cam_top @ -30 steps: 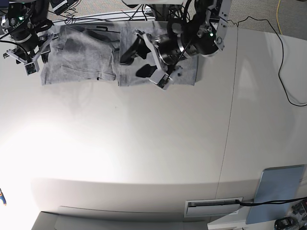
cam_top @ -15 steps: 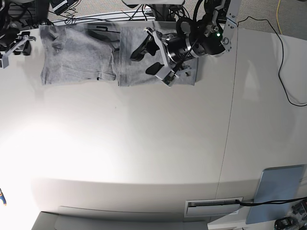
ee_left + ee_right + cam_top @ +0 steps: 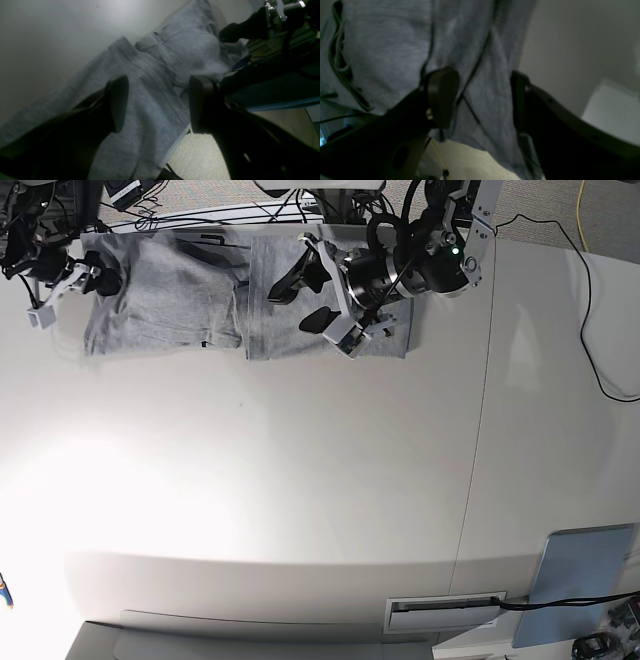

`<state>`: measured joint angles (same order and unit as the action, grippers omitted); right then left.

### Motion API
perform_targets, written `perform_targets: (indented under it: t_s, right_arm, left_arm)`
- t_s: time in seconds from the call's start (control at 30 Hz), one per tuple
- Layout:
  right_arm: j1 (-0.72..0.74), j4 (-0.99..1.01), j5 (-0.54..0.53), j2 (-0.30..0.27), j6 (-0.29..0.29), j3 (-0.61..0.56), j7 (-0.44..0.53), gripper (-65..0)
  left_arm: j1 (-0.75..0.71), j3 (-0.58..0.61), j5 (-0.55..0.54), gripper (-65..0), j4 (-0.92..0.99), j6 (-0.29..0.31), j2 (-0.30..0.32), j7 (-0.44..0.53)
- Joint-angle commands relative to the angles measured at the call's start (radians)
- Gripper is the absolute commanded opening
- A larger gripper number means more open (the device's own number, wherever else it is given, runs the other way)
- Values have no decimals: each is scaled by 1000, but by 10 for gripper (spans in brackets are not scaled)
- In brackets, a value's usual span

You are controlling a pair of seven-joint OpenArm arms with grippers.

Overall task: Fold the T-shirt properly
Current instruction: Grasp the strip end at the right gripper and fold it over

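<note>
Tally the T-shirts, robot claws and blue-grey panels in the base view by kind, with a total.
T-shirt: 1
Claws: 2, the left claw and the right claw
Blue-grey panel: 1
Total: 4

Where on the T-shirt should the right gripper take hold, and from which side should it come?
Best is probably the outer end of the T-shirt, on the base view's left. The right gripper could come down from above that end, its open jaws straddling the loose ridge of cloth there, then close: the raised folds offer something to pinch, whereas the middle lies flatter.
</note>
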<state>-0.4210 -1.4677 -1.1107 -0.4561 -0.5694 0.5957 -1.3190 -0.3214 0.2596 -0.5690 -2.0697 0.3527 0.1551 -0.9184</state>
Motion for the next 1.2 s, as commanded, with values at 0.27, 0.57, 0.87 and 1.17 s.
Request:
perform_targets:
  t_s: [0.27,0.57,0.87,1.17]
  right_arm:
    - [-2,-9,1,-17,28,-125,14,-311]
    - [11,-10,7,10,15,-143,40,-520]
    - [71,-11,58,4,-11,-52,39,-650]
    - [79,-178,48,-40,-2,82,-77,-650]
  left_arm:
    - [3,0,-10,-266,-18,8,-5,21]
    - [3,0,33,-266,-18,7,-5,21]
    - [2,-1,110,-266,-18,3,-5,-14]
    - [-37,-1,289,-266,7,-53,-2,27]
